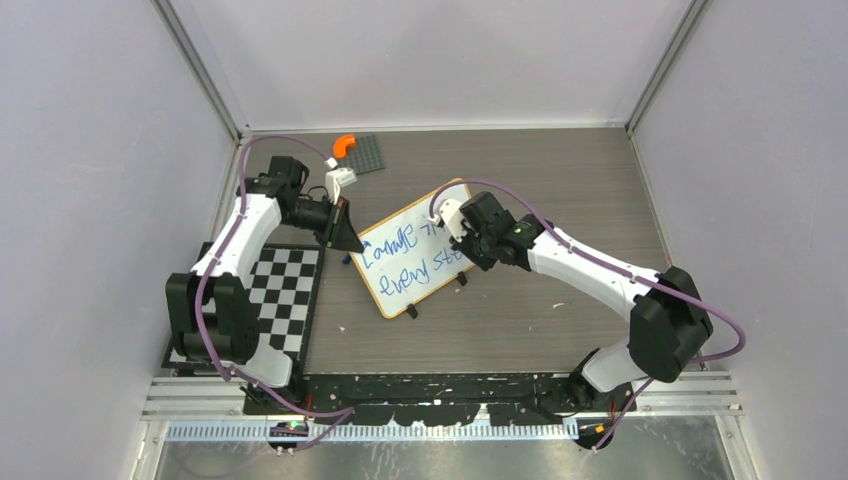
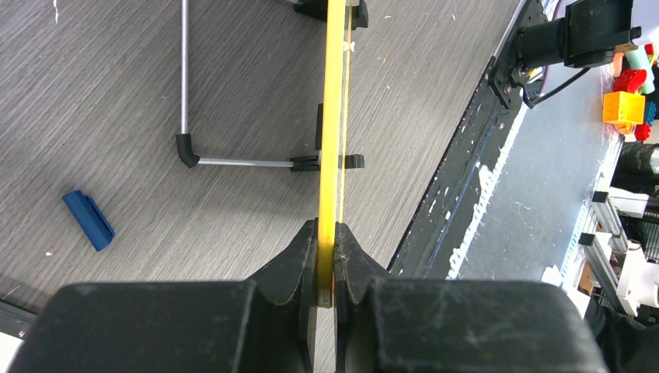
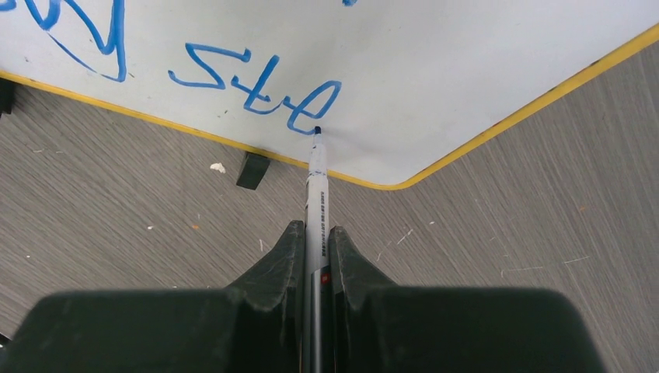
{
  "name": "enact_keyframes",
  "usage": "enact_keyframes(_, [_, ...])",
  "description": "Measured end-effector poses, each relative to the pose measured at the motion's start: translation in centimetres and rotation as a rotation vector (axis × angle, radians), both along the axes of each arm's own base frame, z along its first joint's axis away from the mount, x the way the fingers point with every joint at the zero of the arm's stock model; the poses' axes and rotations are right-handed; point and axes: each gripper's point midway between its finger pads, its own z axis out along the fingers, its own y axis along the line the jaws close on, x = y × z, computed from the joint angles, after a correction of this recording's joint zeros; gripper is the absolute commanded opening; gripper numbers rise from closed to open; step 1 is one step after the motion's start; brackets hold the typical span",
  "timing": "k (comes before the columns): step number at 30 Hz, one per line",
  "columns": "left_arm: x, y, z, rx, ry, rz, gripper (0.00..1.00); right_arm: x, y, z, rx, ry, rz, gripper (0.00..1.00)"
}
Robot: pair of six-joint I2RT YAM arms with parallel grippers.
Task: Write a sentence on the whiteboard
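- Grey wood-grain table (image 1: 560, 180) between pale walls, with both arm bases bolted at its 6 o'clock edge.
- Nearest, at about 8 o'clock, a black-and-white checkerboard mat (image 1: 285, 290) lies flat beside the left arm.
- At the centre stands the whiteboard (image 1: 398, 297), turned so its long side runs from 8 to 2 o'clock, resting on small black clip feet.
- On it, the sentence (image 1: 410, 255) is in blue in two slanted lines. The top line is partly hidden by the right arm, and the lower one reads "every ste".
- The left gripper (image 2: 327, 233) is at the board's 10 o'clock corner, its fingers pinched tight on the thin yellow edge.
- A small blue cap (image 2: 88, 220) lies on the table just beside that corner.
- The right gripper (image 3: 315, 233) is over the board's 3 o'clock side, fingers clamped on a marker (image 3: 316, 186) whose tip touches the board at the end of "ste".
- Farthest, at 11 o'clock, a dark grey studded plate (image 1: 368, 152) carries an orange piece (image 1: 343, 143) at its edge.
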Motion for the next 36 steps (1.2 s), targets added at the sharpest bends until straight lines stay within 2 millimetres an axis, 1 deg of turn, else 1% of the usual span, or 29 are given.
enact_keyframes(9, [0.0,0.0,0.0,0.0,-0.001,-0.001,0.0,0.9,0.5,1.5,0.016,-0.045,0.004,0.0])
enact_keyframes(14, [0.0,0.0,0.0,0.001,-0.001,-0.001,0.0,1.2,0.3,1.6,0.012,-0.05,0.003,0.0])
enact_keyframes(24, [0.0,0.0,0.0,0.001,-0.001,-0.001,0.0,2.1,-0.9,1.7,-0.003,-0.056,-0.026,0.0])
enact_keyframes(30, [0.0,0.0,0.0,0.001,0.0,-0.001,0.0,2.6,-0.8,2.3,0.004,-0.072,-0.034,0.0])
enact_keyframes(36, [0.0,0.0,0.0,0.001,0.0,-0.001,0.0,2.6,-0.8,2.4,0.005,-0.073,-0.034,0.0])
